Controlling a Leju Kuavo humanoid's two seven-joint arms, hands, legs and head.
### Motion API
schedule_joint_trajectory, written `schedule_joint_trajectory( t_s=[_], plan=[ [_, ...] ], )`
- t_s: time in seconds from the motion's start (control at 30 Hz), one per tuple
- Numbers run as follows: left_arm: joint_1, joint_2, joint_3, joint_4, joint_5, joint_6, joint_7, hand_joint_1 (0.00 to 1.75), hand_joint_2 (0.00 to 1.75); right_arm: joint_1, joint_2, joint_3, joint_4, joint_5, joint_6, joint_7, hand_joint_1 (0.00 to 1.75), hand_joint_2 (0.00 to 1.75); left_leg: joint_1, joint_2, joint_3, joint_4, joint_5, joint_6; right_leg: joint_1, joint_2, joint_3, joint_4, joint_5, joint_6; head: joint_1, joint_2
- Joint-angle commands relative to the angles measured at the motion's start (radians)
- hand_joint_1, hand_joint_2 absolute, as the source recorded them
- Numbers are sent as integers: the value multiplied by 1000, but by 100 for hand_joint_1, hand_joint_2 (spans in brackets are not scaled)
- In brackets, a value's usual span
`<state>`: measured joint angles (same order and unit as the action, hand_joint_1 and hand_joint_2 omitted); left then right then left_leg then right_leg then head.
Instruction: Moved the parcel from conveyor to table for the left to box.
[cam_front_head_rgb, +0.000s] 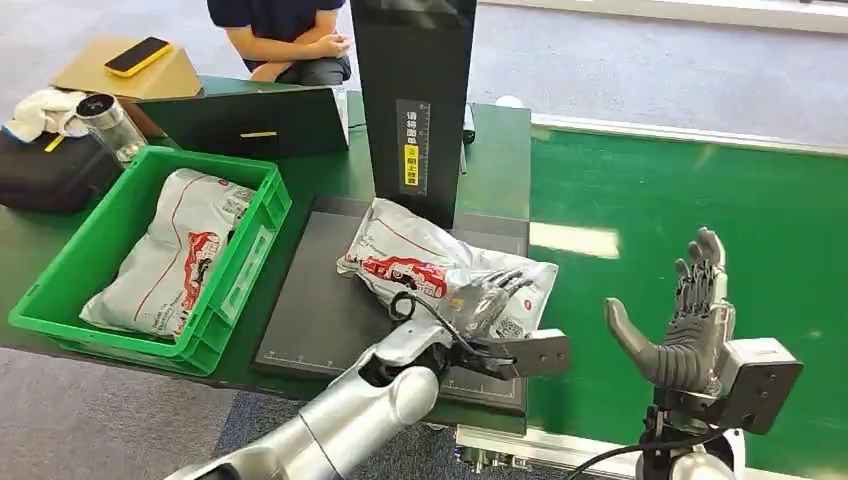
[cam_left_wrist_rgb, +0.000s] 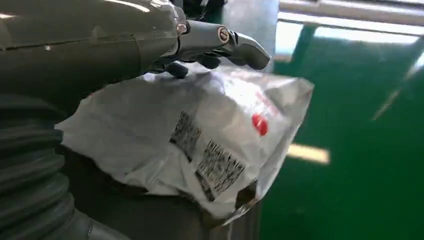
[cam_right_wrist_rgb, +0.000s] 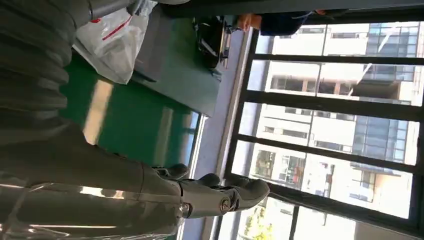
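Note:
A white plastic parcel (cam_front_head_rgb: 410, 265) with red print lies on the black mat (cam_front_head_rgb: 320, 310) on the table, at the foot of a black upright post (cam_front_head_rgb: 412, 100). My left hand (cam_front_head_rgb: 487, 297) rests on its near right end, fingers stretched out over the top. In the left wrist view the thumb and dark fingers of that hand (cam_left_wrist_rgb: 200, 45) lie along the upper side of the crumpled parcel (cam_left_wrist_rgb: 200, 145), barcode labels facing the camera. My right hand (cam_front_head_rgb: 685, 320) is raised over the green conveyor (cam_front_head_rgb: 680, 180), fingers apart and holding nothing. The right wrist view has that hand (cam_right_wrist_rgb: 200, 195) and, farther off, the parcel (cam_right_wrist_rgb: 112, 42).
A green crate (cam_front_head_rgb: 60, 290) stands left of the mat with another white parcel (cam_front_head_rgb: 170, 255) inside. Behind it are a dark case (cam_front_head_rgb: 45, 175), a metal cup (cam_front_head_rgb: 105, 120) and a cardboard box (cam_front_head_rgb: 130, 75). A person (cam_front_head_rgb: 285, 35) sits at the table's far side.

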<state>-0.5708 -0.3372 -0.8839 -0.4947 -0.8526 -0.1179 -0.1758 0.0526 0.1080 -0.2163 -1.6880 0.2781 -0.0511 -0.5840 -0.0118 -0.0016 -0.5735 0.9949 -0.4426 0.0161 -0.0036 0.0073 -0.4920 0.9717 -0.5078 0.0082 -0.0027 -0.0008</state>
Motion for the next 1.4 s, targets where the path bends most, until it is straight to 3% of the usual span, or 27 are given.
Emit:
schedule_joint_trajectory(
  t_s=[0.03, 0.07, 0.1, 0.13, 0.47, 0.93, 1.23, 1.4],
  plan=[
    [-98, -12, -133, 230, -22, -32, 131, 0, 175, -20, 61, -48, 46, 12, 3, -3, 0, 175, 1, 0, 2, -1, 0, -2, 1, -1, 2, -1, 0, 0, 0, 0],
    [-97, -6, -128, 227, -25, -18, 133, 16, 175, -23, 60, -45, 53, 12, 3, -3, 0, 175, 0, 0, 3, -2, 0, -3, 0, 0, 3, -2, 0, 0, 0, 0],
    [-96, -1, -119, 226, -25, -9, 137, 162, 175, -27, 58, -41, 62, 13, 4, -3, 0, 175, 0, 1, 3, -2, 0, -2, 0, 1, 2, -1, 0, 0, 0, 0],
    [-95, 3, -114, 226, -29, -1, 135, 175, 175, -31, 56, -37, 74, 13, 6, -4, 0, 175, 1, 1, 3, -2, 0, -3, 0, 1, 2, -2, 1, 0, 0, 0],
    [-75, 8, -40, 198, -30, 97, 113, 175, 175, -30, 55, -34, 71, 13, 8, -5, 0, 175, 0, 2, 5, -4, 1, -4, 0, 2, 4, -3, 1, 0, 1, 0],
    [-75, 8, -40, 198, -30, 97, 113, 175, 175, -30, 55, -34, 71, 13, 8, -5, 0, 175, 0, 1, 2, -2, 0, -2, 0, 1, 2, -1, 0, 0, 0, 0],
    [-39, 37, 49, 162, -58, 321, 49, 175, 175, -10, 46, -46, 42, -1, 19, 11, 0, 175, 0, 1, 2, -2, 0, -2, 0, 0, 2, -1, 0, 0, 0, 0],
    [-38, 89, 140, 114, -61, 504, 14, 175, 175, -20, 32, -47, 59, -12, 24, 10, 0, 175, 0, 2, 3, -3, 0, -3, 0, 1, 3, -2, 0, -1, 0, 0]
  ],
)
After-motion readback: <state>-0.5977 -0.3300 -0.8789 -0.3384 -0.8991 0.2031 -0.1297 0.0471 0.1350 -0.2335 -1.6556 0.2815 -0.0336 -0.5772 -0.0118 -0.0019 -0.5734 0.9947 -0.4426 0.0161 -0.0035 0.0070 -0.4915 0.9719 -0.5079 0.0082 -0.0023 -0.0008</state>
